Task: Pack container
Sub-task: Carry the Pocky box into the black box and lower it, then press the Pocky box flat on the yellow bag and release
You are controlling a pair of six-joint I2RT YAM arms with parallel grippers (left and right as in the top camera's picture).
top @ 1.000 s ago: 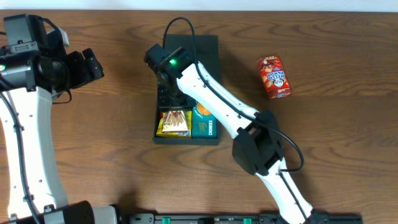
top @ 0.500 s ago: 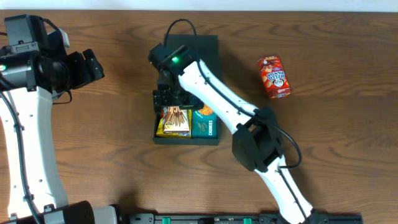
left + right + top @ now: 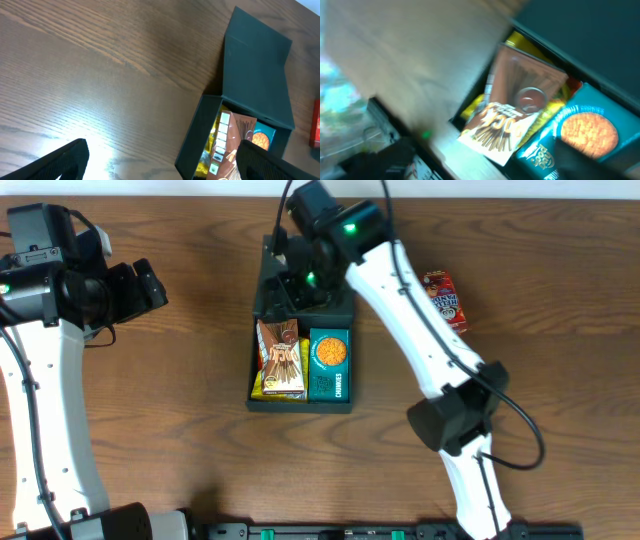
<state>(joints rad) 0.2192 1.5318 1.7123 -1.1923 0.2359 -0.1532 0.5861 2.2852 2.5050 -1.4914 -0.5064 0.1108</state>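
Note:
The container is a dark open box at mid-table, its flap lid lying flat behind it. It holds a brown stick-biscuit packet lying on a yellow packet, and a teal cookie box. My right gripper hovers over the lid just behind the compartment, open and empty. Its blurred wrist view shows the brown packet and the cookie box between its fingers. My left gripper is open and empty at the far left. Its wrist view shows the container.
A red snack packet lies on the wooden table right of the container, partly behind the right arm. It also shows at the right edge of the left wrist view.
My right gripper has risen from the box compartment and moved back over the lid. The brown packet now lies uncovered in the box. The left arm has not moved.

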